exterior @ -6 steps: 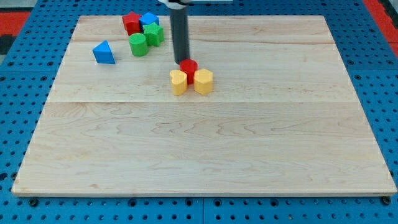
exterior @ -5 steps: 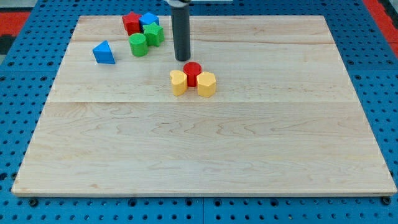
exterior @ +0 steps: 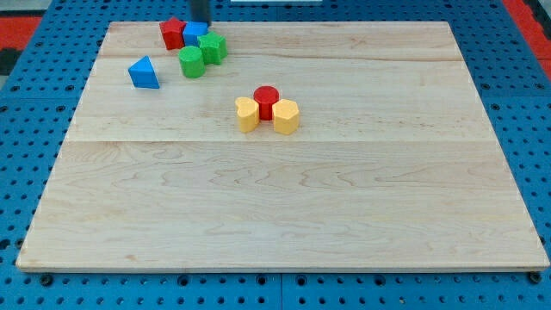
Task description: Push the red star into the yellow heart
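Observation:
The red star [exterior: 172, 34] lies near the view's top left, touching a blue block [exterior: 195, 35]. The yellow heart [exterior: 247, 114] lies near the board's middle, well below and right of the star. It touches a red cylinder [exterior: 266, 101], which also touches a yellow hexagon [exterior: 285, 116]. My tip [exterior: 200, 22] is at the view's top edge, just above the blue block and right of the red star's top. Only the rod's lowest part shows.
Two green blocks [exterior: 191, 62] [exterior: 213, 47] sit just below the blue block. A blue triangle [exterior: 144, 72] lies to their left. The wooden board [exterior: 275, 207] rests on a blue pegboard.
My rod has left the red cylinder and moved up and left to the top cluster. The red star has shifted a little to the left. The middle blocks stay put.

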Motion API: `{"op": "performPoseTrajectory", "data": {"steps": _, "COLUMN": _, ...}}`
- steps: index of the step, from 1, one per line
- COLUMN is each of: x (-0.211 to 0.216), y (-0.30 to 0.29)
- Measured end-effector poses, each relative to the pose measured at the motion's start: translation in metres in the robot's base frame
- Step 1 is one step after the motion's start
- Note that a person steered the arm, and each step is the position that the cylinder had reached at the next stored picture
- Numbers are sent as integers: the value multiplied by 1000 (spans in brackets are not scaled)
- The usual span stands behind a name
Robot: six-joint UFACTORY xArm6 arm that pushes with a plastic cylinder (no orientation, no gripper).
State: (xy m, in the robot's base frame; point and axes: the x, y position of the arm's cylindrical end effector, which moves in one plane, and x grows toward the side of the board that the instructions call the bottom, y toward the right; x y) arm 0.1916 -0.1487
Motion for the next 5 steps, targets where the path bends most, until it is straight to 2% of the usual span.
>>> {"op": "performPoseTrajectory", "data": {"steps": 1, "x": 0, "y": -51}}
{"op": "performPoseTrajectory", "data": {"steps": 4, "x": 79, "y": -23}}
{"op": "performPoseTrajectory", "data": {"steps": 5, "x": 117, "y": 4}}
